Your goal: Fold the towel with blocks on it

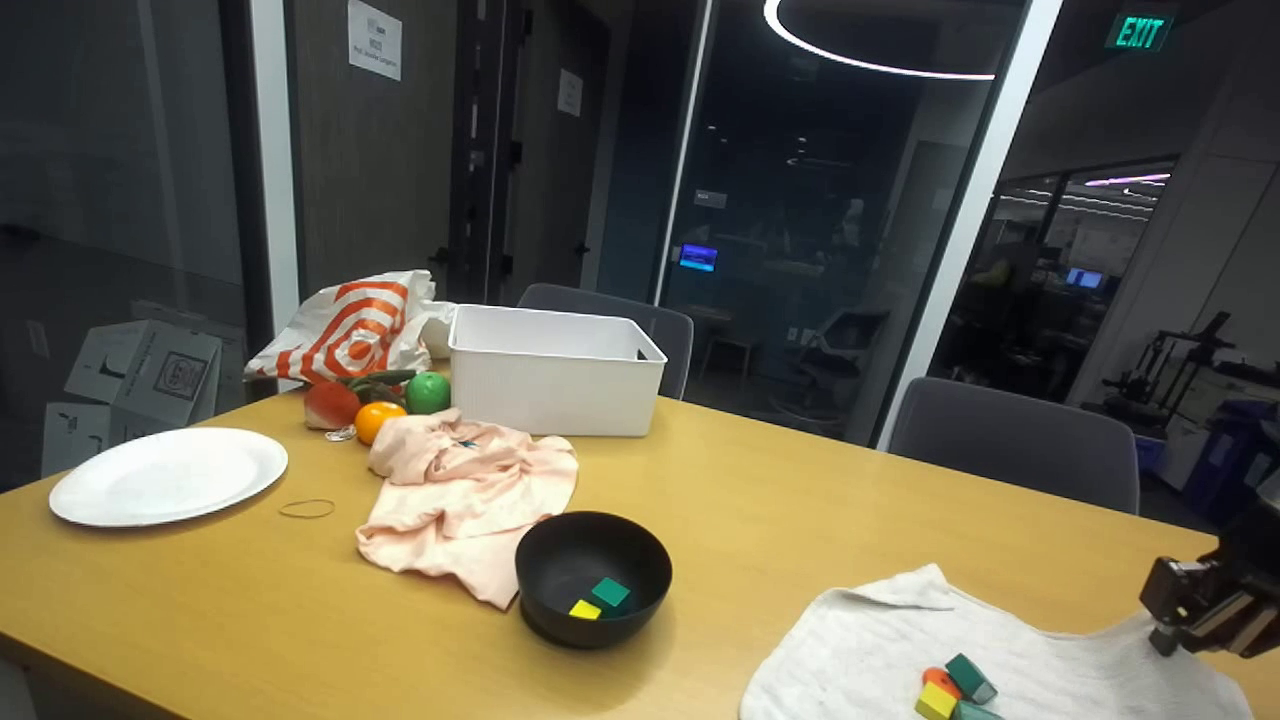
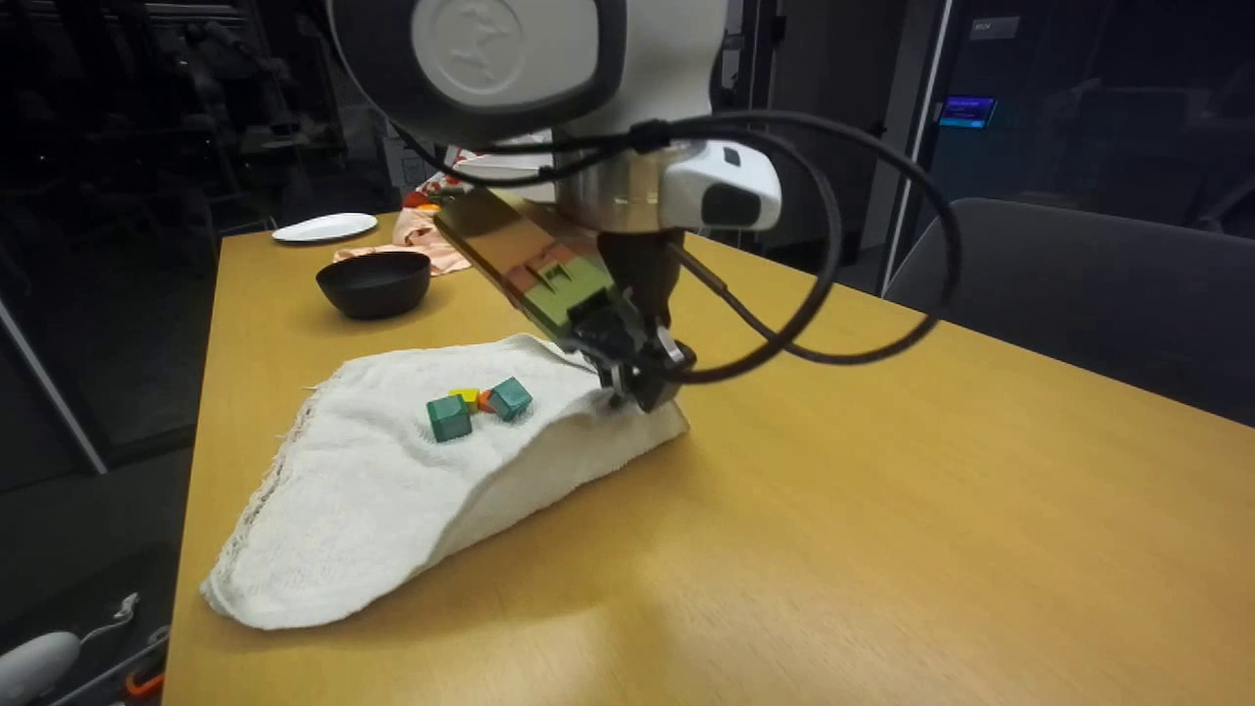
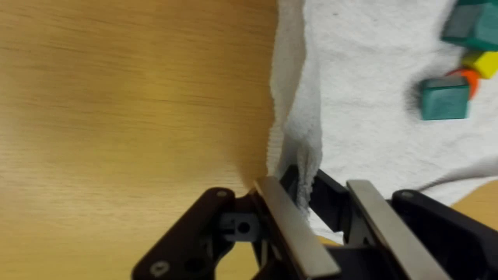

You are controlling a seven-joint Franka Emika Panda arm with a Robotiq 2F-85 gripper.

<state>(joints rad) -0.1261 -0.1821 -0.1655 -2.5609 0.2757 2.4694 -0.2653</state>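
While the gripper (image 3: 306, 184) is clamped on a ridge of the white towel (image 2: 333, 529), pinched just inside the hem, no flap lies folded over; the first fold reads as begun, not made. Towel is spread on the wood-topped table (image 2: 882, 529). In an exterior view, clock centred on the towel, 12 at the top: fringed side at 9, gripper low at 2, raised ridge sloping down from it towards 6. Just off centre, towards 12 to 1, a close group: two teal-green blocks (image 2: 450, 419), one yellow block (image 3: 482, 64), one orange rounded piece (image 3: 473, 79). Wrist view has them at 2 o'clock from the gripper, apart from the pinch. Black bowl (image 2: 375, 284) off the towel, between 11 and 12.

Next move, by judgement: hold the grip, lift until the towel clears the block tops, carry across in a high arc towards 9 o'clock, lower, then let go. Dragging low would likely shove or tip the blocks; so narrow a pinch might also slip.
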